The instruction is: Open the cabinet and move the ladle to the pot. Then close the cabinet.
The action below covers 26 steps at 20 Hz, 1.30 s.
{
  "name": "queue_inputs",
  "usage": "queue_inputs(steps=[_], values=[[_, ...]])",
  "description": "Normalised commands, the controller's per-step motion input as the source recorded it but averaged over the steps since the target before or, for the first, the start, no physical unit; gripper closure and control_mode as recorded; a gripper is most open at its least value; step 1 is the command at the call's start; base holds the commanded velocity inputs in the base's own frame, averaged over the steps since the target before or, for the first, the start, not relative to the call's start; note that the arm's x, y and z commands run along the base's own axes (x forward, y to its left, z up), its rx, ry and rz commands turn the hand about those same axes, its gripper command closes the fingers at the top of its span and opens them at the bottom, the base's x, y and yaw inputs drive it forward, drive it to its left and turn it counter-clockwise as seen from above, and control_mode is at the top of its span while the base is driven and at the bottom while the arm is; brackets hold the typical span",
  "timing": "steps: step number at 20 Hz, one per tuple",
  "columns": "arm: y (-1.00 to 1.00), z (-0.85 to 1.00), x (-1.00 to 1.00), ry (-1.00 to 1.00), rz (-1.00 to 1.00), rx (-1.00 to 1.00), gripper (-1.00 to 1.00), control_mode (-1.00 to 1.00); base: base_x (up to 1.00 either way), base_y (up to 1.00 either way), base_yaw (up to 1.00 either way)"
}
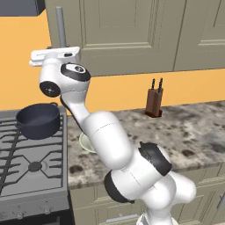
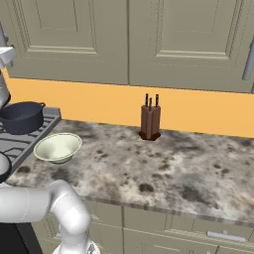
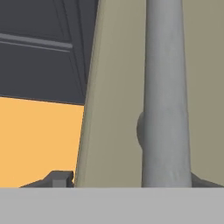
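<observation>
While the door is shut, only one relation matters: bar versus jaws.
gripper: [image 3: 127, 179] at the cabinet's lower left corner, pointed at the door; finger tips [image 3: 59, 178] sit low on either side of the bar, spread apart, not yet pinching it as far as I can judge.
handle: [image 3: 165, 94] long grey bar, long axis vertical along the door's left edge, dead ahead and between the tips.
cabinet: [image 1: 127, 35] wall unit above the counter, door closed.
ladle: presumably inside the cabinet.
pot: [image 1: 38, 119] on the stove's back right burner, below and just left of the hand.
next: likely close across the bar, then swing the door out; watch the arm against the opening door.
</observation>
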Motion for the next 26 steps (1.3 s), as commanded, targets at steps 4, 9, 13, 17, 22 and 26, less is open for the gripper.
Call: queue_inputs(steps=[4, 9, 13, 17, 22, 26], values=[[-0.21, 0.01, 0.11, 0.00, -0.01, 0.01, 1.00, -1.00, 0.00, 0.00, 0.00], [-0.51, 0.09, 0.00, 0.00, 0.00, 0.04, 1.00, -1.00, 0.00, 0.00, 0.00], [-0.64, 0.12, -0.11, 0.00, 0.00, 0.06, 1.00, -1.00, 0.00, 0.00, 0.00], [-0.74, 0.18, -0.41, 0.00, 0.00, 0.06, 1.00, -1.00, 0.00, 0.00, 0.00], [-0.90, 0.18, -0.86, -0.04, 0.00, 0.05, 1.00, -1.00, 0.00, 0.00, 0.00], [-0.98, 0.11, -1.00, -0.03, 0.00, 0.01, 1.00, -1.00, 0.00, 0.00, 0.00]])
